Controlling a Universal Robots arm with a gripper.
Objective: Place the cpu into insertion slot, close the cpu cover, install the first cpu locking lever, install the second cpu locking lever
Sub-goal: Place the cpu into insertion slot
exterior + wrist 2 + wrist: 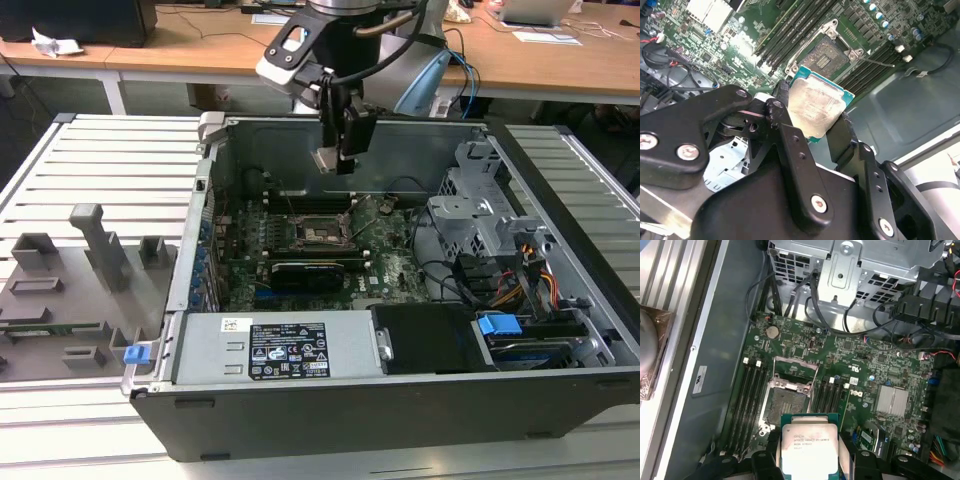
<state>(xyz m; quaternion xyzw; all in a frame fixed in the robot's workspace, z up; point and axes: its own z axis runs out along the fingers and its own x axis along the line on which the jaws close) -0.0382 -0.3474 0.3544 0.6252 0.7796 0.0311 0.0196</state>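
The gripper (814, 114) is clamped on the cpu (809, 449), with its two black fingers (790, 140) pinching opposite edges. The chip hangs inside the open computer case (400, 410), above the motherboard (865, 360) and apart from the bare insertion slot (787, 402), whose cpu cover (795, 371) stands flipped open.

The insertion slot (322, 232) sits on the motherboard (390, 265) inside the case (400, 400). The cpu (809, 447) hangs above the slot, apart from it, clamped in the gripper (334, 160). The cpu cover (796, 361) stands raised at one edge of the slot. Memory slots (752, 390) flank the slot. In the exterior view a long card (310, 272) lies just before it, and the drive cage (480, 215) is to the exterior view's right.
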